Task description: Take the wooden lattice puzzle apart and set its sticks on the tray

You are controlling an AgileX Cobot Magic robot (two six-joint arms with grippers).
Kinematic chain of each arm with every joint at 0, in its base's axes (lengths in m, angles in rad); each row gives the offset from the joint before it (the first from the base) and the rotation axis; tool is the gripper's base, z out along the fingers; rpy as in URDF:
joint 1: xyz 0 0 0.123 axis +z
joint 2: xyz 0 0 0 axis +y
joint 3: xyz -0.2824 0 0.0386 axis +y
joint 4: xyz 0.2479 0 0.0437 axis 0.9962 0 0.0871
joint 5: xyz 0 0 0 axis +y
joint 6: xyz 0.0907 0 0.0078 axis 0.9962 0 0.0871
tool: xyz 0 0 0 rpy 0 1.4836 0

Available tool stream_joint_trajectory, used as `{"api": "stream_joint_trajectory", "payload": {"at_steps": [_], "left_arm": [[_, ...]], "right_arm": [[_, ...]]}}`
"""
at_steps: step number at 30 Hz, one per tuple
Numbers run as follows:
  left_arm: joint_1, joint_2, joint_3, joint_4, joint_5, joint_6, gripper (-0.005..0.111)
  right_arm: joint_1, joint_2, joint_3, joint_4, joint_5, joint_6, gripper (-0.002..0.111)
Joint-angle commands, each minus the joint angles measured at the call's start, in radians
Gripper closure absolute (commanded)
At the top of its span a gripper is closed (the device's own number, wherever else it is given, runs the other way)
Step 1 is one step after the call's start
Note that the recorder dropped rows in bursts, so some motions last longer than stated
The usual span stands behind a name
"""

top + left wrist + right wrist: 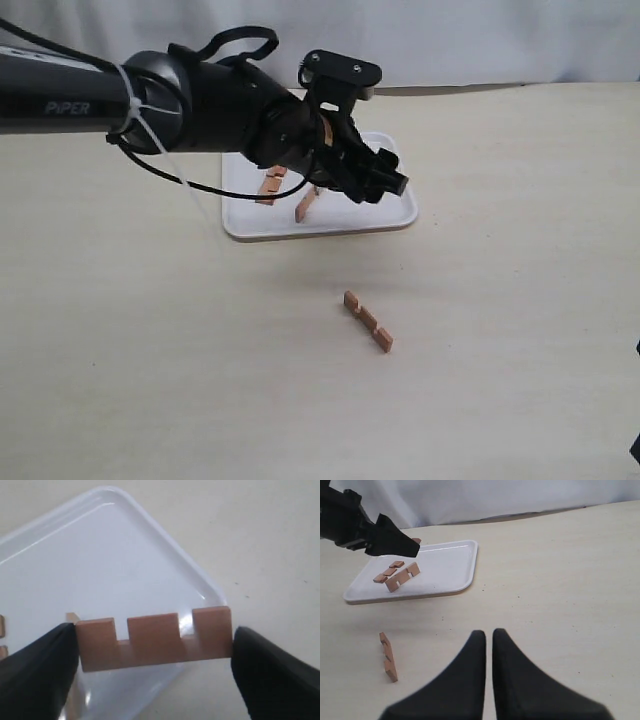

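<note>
No assembled lattice puzzle shows, only separate sticks. My left gripper [155,645] is shut on one notched reddish-brown stick [152,637], gripped by its two ends and held above a corner of the white tray [100,555]. Two more sticks [271,185] [306,205] lie on the tray [395,215]. A fourth stick [368,320] lies on the table in front of the tray, also in the right wrist view as the stick [387,656]. My right gripper [488,637] is shut with nothing in it, over bare table, well away from the tray [455,575].
The left arm [150,100] reaches across from the left, over the back of the tray. A white backdrop [450,40] closes off the far edge of the beige table [520,300].
</note>
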Motion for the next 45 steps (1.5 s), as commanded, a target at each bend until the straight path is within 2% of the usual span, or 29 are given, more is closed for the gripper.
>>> {"api": "stream_joint_trajectory", "payload": {"at_steps": [1,6,8,10,15,18,21,29,36,41,45], "left_arm": [[0.053,0.058,-0.061,-0.007,-0.055,-0.017,0.107],[0.090,0.082,-0.071,-0.001,-0.116,-0.017,0.106],[0.099,0.089,-0.071,0.001,-0.123,-0.017,0.101],[0.106,0.091,-0.071,0.001,-0.123,-0.017,0.090],[0.116,0.091,-0.071,0.001,-0.127,-0.017,0.050],[0.116,0.091,-0.071,0.000,-0.141,-0.017,0.036],[0.116,0.091,-0.071,-0.001,-0.148,-0.021,0.030],[0.116,0.087,-0.078,-0.003,-0.120,-0.021,0.014],[0.116,0.053,-0.078,-0.005,-0.071,-0.021,0.014],[0.116,-0.026,-0.078,-0.025,0.050,-0.016,0.014],[0.107,-0.098,-0.078,-0.025,0.216,0.060,0.014]], "right_arm": [[0.001,-0.004,0.002,0.004,-0.002,-0.007,0.104],[0.001,-0.004,0.002,0.004,-0.002,-0.007,0.104],[0.001,-0.004,0.002,0.004,-0.002,-0.007,0.104],[0.001,-0.004,0.002,0.004,-0.002,-0.007,0.104],[0.001,-0.004,0.002,0.004,-0.002,-0.007,0.104],[0.001,-0.004,0.002,0.004,-0.002,-0.007,0.104],[0.001,-0.004,0.002,0.004,-0.002,-0.007,0.104],[0.001,-0.004,0.002,0.004,-0.002,-0.007,0.104],[0.001,-0.004,0.002,0.004,-0.002,-0.007,0.104],[0.001,-0.004,0.002,0.004,-0.002,-0.007,0.104],[0.001,-0.004,0.002,0.004,-0.002,-0.007,0.104]]}}
